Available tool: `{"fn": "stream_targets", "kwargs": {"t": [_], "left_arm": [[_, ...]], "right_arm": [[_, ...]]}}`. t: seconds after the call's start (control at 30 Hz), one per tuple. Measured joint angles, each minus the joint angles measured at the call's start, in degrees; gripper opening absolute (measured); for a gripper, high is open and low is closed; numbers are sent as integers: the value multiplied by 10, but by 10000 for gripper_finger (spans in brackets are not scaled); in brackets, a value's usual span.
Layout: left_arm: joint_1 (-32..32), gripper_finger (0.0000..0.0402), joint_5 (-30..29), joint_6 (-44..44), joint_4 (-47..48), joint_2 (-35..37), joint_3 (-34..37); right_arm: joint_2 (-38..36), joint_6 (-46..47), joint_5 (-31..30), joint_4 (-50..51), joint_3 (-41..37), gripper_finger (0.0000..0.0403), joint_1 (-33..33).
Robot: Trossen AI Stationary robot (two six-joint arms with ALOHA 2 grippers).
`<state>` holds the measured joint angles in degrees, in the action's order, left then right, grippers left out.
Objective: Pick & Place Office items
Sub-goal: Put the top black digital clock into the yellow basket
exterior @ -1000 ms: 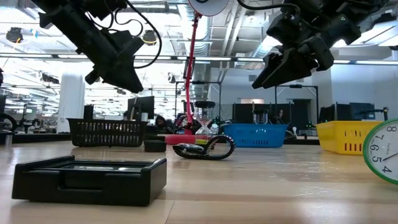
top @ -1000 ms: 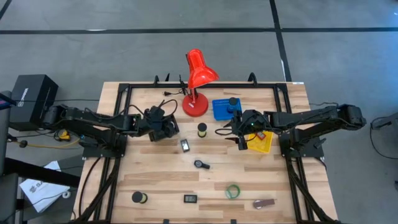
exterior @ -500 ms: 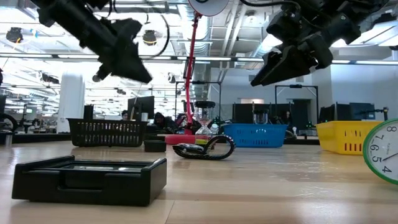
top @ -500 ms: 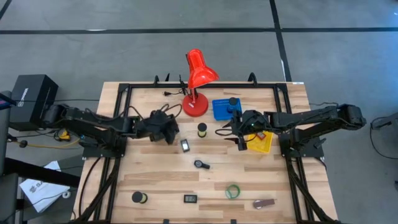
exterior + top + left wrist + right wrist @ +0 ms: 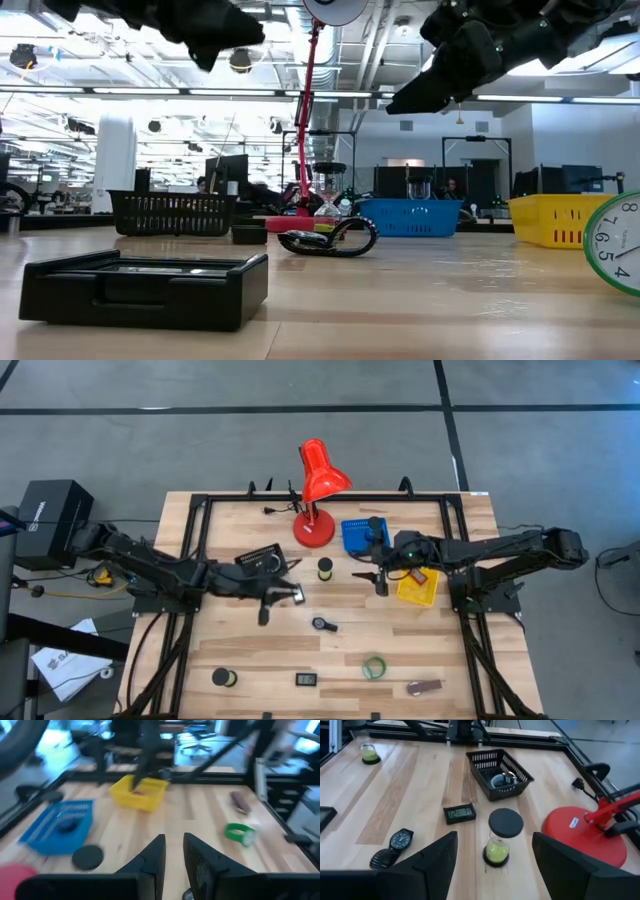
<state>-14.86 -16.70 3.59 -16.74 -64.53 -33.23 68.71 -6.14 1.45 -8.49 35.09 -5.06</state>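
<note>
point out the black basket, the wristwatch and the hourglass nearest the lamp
black basket [image 5: 499, 774]: right wrist view, on its mesh side wall.
wristwatch [image 5: 400, 840]: right wrist view, on the round dial.
hourglass [image 5: 497, 851]: right wrist view, on the lower bulb with green sand.

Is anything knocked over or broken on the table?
Nothing looks broken or spilled. The red lamp stands upright, the green-sand hourglass stands on end, and the black basket sits level. The watch just lies flat.
</note>
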Motion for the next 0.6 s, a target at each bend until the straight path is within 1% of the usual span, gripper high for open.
{"fn": "stream_targets", "kwargs": {"t": [0.07, 0.2, 0.33, 0.43, 0.6], "left_arm": [[-7, 62, 6, -21, -4, 0, 0], [-4, 62, 7, -25, -4, 0, -1], [10, 62, 20, -49, 18, -15, -31], [23, 62, 28, -79, 86, -42, -84], [47, 62, 32, -104, 270, -119, -191]], "right_arm": [[0, -3, 0, -2, 0, 249, 0], [0, -38, 0, -5, 0, 249, 0], [0, -48, 0, -9, 0, 249, -1], [0, -50, 0, -10, 0, 249, -5], [0, -50, 0, -10, 0, 249, -18]]}}
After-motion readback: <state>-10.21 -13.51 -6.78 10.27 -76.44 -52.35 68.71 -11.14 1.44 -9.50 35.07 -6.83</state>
